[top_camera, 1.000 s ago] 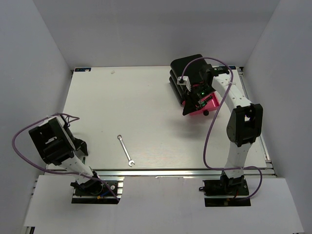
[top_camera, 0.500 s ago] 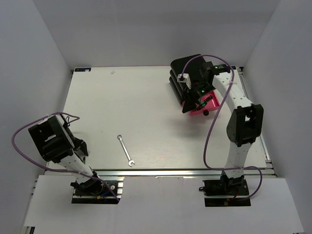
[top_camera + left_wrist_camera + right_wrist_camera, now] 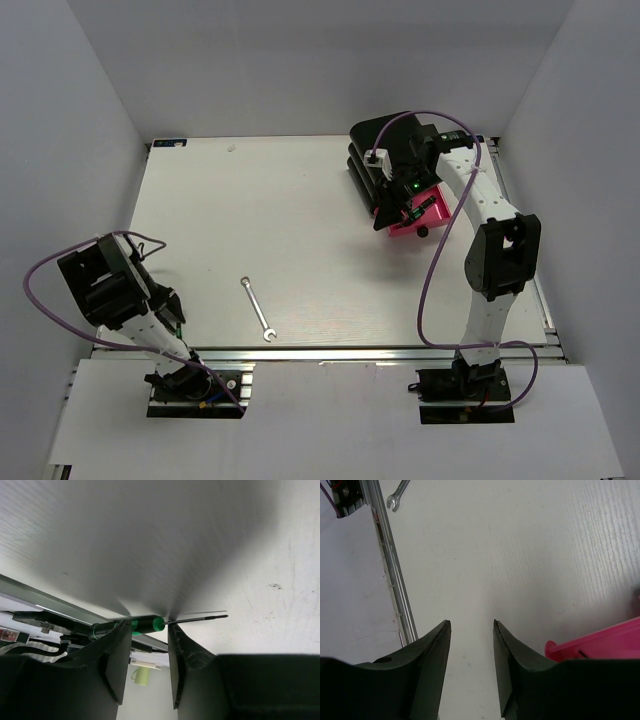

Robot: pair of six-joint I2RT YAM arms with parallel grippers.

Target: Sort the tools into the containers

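Observation:
A screwdriver [image 3: 142, 625] with a green-and-black handle and a thin shaft lies at the table's near left edge. My left gripper [image 3: 149, 627] is open, and its fingertips reach the handle, which lies across the gap between them. In the top view this gripper [image 3: 172, 312] hangs low by the near left edge. A silver wrench [image 3: 257, 309] lies flat on the table; it also shows in the right wrist view [image 3: 400, 495]. The black drawer stack [image 3: 385, 145] stands at the back right with one pink drawer [image 3: 422, 215] pulled open. My right gripper [image 3: 393, 215] is open and empty beside that drawer [image 3: 600, 642].
An aluminium rail [image 3: 380, 352] runs along the table's near edge; it also shows in the right wrist view [image 3: 390, 565]. Grey walls close in the left, back and right sides. Purple cables loop from both arms.
My left arm has shifted a little. My right gripper has shifted slightly back toward the drawer stack. The wrench has not moved.

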